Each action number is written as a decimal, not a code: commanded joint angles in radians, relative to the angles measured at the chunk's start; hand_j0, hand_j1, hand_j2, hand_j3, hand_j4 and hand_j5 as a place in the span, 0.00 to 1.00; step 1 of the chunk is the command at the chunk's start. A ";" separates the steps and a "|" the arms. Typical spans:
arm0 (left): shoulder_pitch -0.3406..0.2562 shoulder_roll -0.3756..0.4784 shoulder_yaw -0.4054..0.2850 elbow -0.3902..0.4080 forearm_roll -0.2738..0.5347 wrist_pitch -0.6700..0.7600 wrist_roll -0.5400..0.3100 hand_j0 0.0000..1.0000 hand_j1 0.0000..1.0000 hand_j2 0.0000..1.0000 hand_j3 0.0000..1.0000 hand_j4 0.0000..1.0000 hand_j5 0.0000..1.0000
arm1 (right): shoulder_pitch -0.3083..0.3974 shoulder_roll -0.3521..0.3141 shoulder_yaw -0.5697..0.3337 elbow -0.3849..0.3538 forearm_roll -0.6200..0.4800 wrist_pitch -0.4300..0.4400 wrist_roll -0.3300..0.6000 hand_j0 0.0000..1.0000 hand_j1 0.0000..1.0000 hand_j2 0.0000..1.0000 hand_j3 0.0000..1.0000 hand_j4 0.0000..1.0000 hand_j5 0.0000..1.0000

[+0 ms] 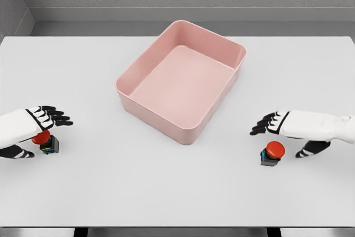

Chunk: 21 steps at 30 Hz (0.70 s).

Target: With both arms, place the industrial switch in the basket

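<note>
Pink basket (180, 79) sitting mid-table (166, 192), lying diagonally, nothing blocking the way. Left hand (34, 126) hovering fingers spread; left switch (46, 141) standing button-up just under fingers, partly hidden. Right hand (291, 129) spreading fingers too; right switch (272, 154) standing upright just below fingertips, not held.

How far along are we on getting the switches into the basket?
Nothing is delivered: the pink basket holds nothing. In hand: the left hand hovers, fingers spread, over the left switch; the right hand does the same by the right switch. Both switches sit on the table, ungrasped. Left: grasp, lift, carry and drop both in.
</note>
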 commanded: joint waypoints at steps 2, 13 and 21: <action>0.000 -0.013 0.000 0.010 -0.016 0.000 0.001 1.00 1.00 1.00 1.00 1.00 1.00 | -0.002 -0.003 0.001 -0.008 -0.003 0.002 0.054 1.00 1.00 1.00 1.00 1.00 1.00; 0.002 -0.047 -0.001 0.011 -0.044 0.000 0.001 1.00 1.00 1.00 1.00 1.00 1.00 | -0.008 0.000 -0.002 -0.021 0.011 0.002 0.072 1.00 1.00 1.00 1.00 1.00 1.00; 0.003 -0.047 -0.003 0.016 -0.041 0.000 -0.001 0.55 0.55 0.55 0.55 0.55 0.55 | -0.008 0.046 -0.002 -0.023 0.010 0.002 0.066 1.00 1.00 1.00 1.00 1.00 1.00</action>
